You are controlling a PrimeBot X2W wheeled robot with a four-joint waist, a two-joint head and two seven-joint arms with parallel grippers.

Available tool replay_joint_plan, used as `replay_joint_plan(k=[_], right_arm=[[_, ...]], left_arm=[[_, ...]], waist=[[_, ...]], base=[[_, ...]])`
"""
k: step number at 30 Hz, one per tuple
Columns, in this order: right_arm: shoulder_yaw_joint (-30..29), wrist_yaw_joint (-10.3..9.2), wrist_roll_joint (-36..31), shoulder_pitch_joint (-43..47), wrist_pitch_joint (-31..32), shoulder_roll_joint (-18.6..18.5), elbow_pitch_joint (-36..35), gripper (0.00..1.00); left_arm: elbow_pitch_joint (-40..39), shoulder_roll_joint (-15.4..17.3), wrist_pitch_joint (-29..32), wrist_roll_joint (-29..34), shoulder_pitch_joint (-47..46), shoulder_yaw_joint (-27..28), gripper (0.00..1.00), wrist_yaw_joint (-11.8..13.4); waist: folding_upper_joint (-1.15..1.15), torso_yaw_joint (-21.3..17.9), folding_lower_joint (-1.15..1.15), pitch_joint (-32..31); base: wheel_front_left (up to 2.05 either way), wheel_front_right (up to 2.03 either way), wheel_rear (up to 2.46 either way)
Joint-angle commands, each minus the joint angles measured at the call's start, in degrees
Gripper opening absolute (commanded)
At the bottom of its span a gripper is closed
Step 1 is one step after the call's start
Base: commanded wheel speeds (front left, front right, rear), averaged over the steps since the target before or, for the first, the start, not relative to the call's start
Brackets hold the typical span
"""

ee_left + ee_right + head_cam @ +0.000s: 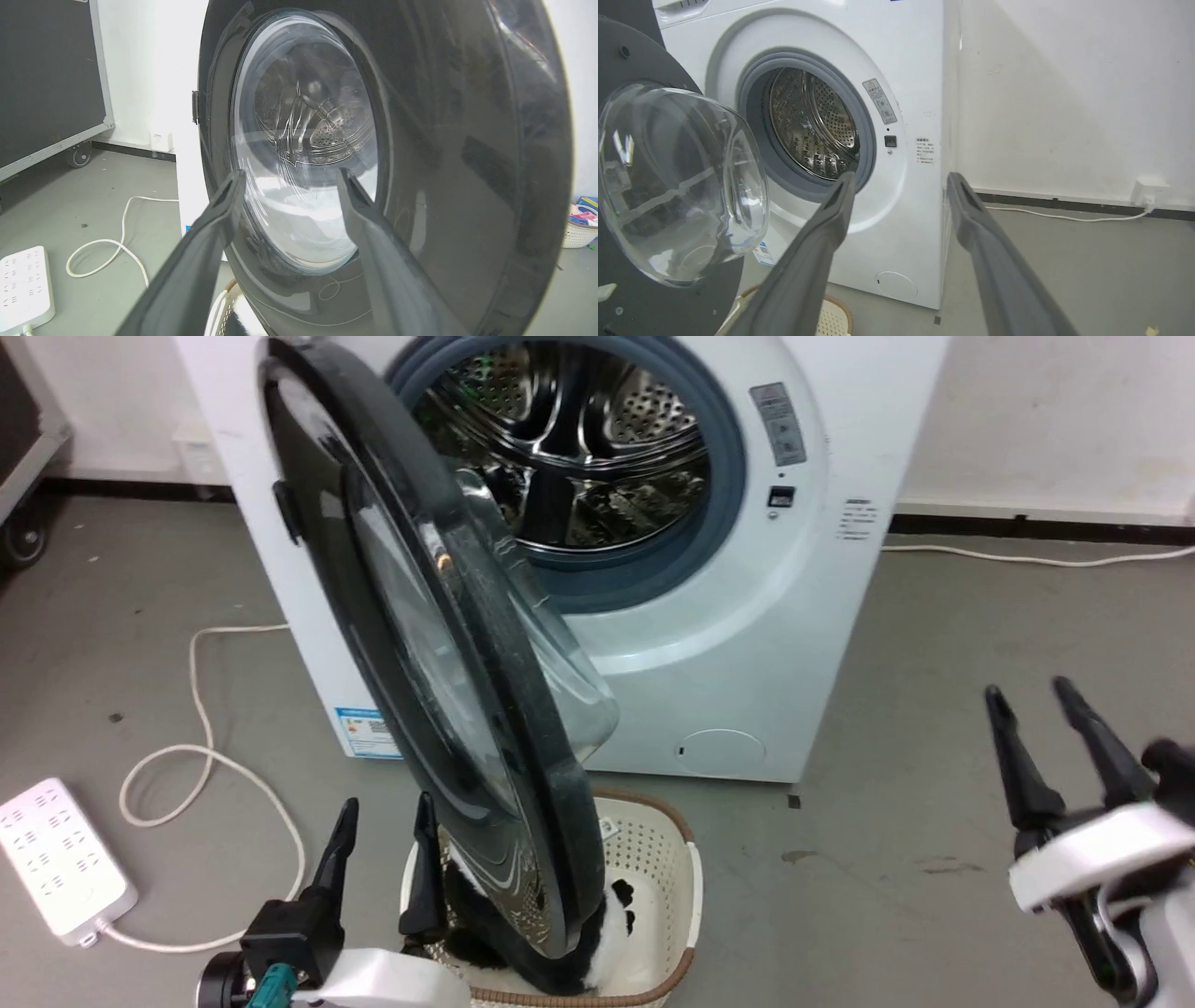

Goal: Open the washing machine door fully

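Note:
The washing machine door (pixel 411 616), a big glossy black disc with a bulging clear glass bowl, stands swung out on its left hinge, roughly edge-on in the head view, over a basket. The steel drum mouth (pixel 569 439) is uncovered. My left gripper (pixel 387 817) is open at the lower left, close to the door's outer face; in the left wrist view the door (pixel 444 154) looms right beyond its spread fingers (pixel 224 205). My right gripper (pixel 1032 695) is open at the lower right, well clear of the door (pixel 668 186) and machine, holding nothing.
A cream laundry basket (pixel 667 859) with black-and-white fabric sits on the floor under the door's lower edge. A white power strip (pixel 56 863) and looping cable (pixel 201 747) lie at the left. A wheeled black case (pixel 46 84) stands far left. Grey floor stretches to the right.

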Motion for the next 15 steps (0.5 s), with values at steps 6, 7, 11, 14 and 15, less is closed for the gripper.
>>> replay_joint_plan(k=[6,7,11,14,15], right_arm=[[-12.3,0.06,-22.3,13.0,-1.0,11.1,-14.0,1.00],[-13.0,0.06,-24.5,14.7,-1.0,12.5,-15.9,1.00],[-14.6,0.06,-29.3,20.2,-1.0,16.6,-19.9,1.00],[-15.4,0.06,-29.5,22.0,-1.0,17.7,-20.2,1.00],[-15.5,0.06,-29.8,22.5,-1.0,18.0,-20.4,1.00]], left_arm=[[0.2,0.1,-0.3,0.2,1.3,0.3,1.00,-0.7],[0.3,0.1,-0.3,0.2,1.4,0.2,1.00,-0.7],[1.3,0.1,-0.3,1.0,1.6,-0.6,1.00,-1.1],[2.1,0.1,-0.3,2.3,1.5,-1.2,1.00,-1.6],[2.4,0.1,-0.3,2.6,1.4,-1.3,1.00,-1.7]], waist=[[0.00,-1.2,0.00,0.2],[0.00,-1.3,0.00,0.2],[0.00,-1.4,0.00,0.5],[0.00,-1.3,0.00,0.6],[0.00,-1.2,0.00,0.6]], base=[[0.00,0.00,0.00],[0.00,0.00,0.00],[0.00,0.00,0.00],[0.00,0.00,0.00],[0.00,0.00,0.00]])
